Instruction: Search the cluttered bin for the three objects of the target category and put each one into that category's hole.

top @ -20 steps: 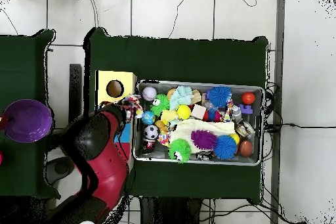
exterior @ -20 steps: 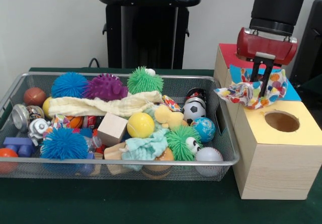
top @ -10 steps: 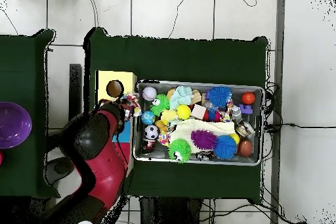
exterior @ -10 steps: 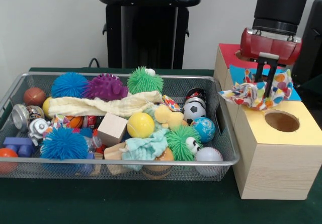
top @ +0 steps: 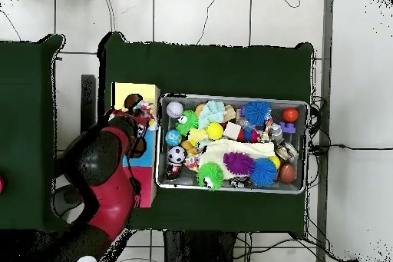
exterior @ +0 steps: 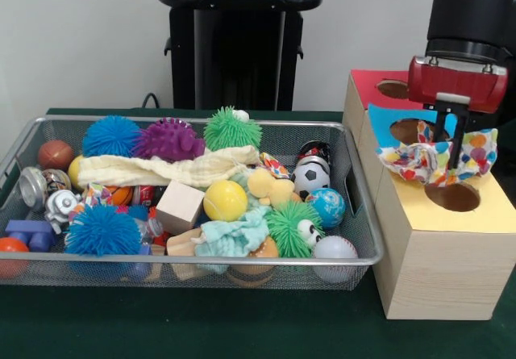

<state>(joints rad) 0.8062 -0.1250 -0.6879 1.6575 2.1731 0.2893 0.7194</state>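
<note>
Front view shows my gripper clenched on the cloth, a limp, dotted rag hanging just above the yellow hole. My worry: the cloth spreads wider than the hole on both sides of the jaws, so on release its floppy edges could catch on the rim and leave it draped over the box instead of dropping through. The box is hard, square wood; behind the jaws sit the blue hole and red hole.
</note>
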